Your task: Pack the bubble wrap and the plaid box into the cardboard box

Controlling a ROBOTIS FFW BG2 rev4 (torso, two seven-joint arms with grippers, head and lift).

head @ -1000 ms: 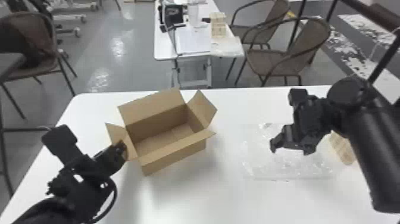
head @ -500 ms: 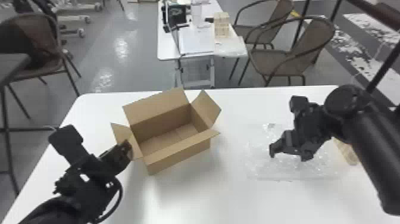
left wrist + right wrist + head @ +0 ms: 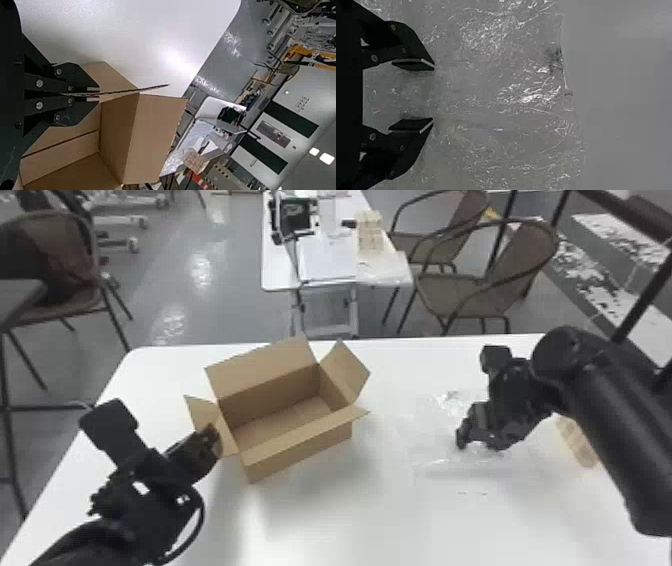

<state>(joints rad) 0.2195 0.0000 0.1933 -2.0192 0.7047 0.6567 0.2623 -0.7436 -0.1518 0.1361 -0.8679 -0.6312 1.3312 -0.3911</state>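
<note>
My left gripper point(image 3: 212, 436) is at the left flap of the open cardboard box point(image 3: 300, 445). In the left wrist view that gripper point(image 3: 93, 94) is shut on the flap point(image 3: 130, 90) of the cardboard box point(image 3: 119, 134). Over the bubble wrap point(image 3: 440, 462), on the right of the table, is my right gripper point(image 3: 475, 440). The right wrist view has this gripper point(image 3: 433, 94) open, its two fingers apart above the flat, clear bubble wrap point(image 3: 506, 87). The plaid box point(image 3: 576, 440) lies partly hidden behind the right arm.
The white table point(image 3: 400, 520) has bare room between the cardboard box and the bubble wrap, and along its front. Beyond its far edge stand a second table point(image 3: 280, 265) and several chairs point(image 3: 480, 295).
The head view has shifted slightly, with the table scene sitting a little farther right in it. The right gripper sits somewhat lower over the bubble wrap; the left one still holds the flap.
</note>
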